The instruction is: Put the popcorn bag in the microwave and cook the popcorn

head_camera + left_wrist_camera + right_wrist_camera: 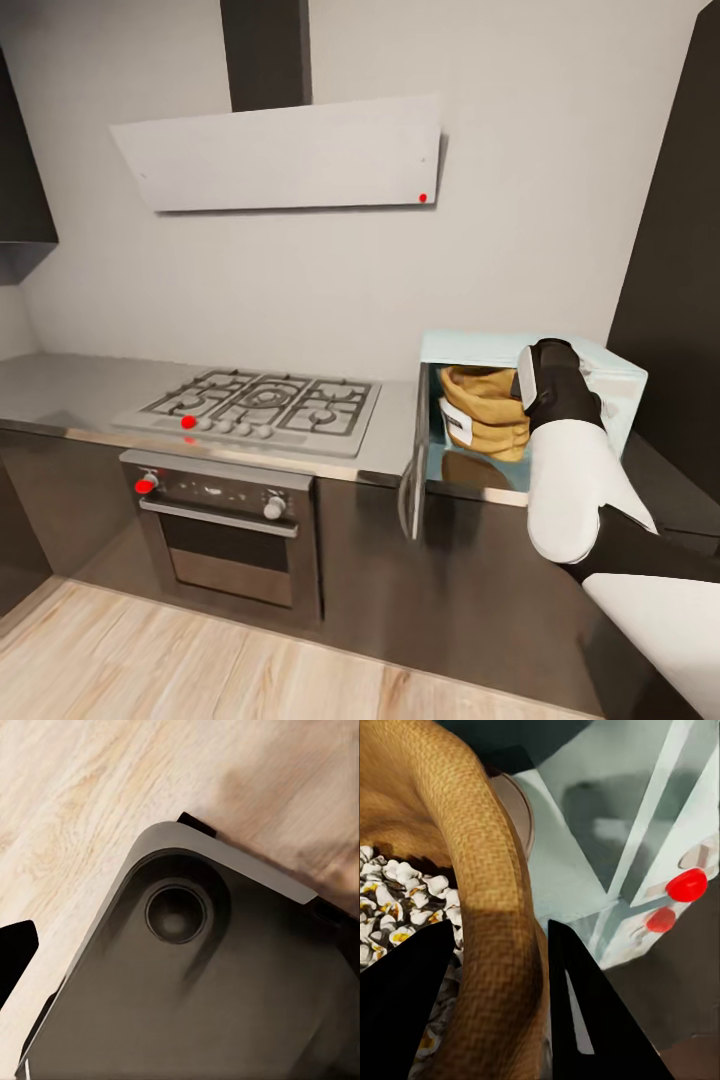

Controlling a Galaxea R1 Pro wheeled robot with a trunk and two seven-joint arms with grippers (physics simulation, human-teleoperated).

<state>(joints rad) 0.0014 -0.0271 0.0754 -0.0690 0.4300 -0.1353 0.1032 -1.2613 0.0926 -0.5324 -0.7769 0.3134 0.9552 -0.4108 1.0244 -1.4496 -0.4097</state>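
The pale mint-blue microwave [600,362] stands on the grey countertop [60,390] with its door [412,490] swung open toward me. Inside it stands the tan-orange popcorn bag [485,415], open at the top. My right arm reaches into the cavity, and its wrist [555,385] hides the fingers in the head view. In the right wrist view, my right gripper [502,926] straddles the bag's rim [472,832]. One finger is inside over white popped popcorn [397,907], the other outside, and both stand open around the wall. One dark left fingertip [15,952] shows above the floor.
A steel gas hob [260,400] sits left of the microwave, over a built-in oven [230,530], with a hood [290,150] on the wall above. A tall dark cabinet [680,250] stands right of the microwave. My own dark base [210,982] rests on the wood floor [75,780].
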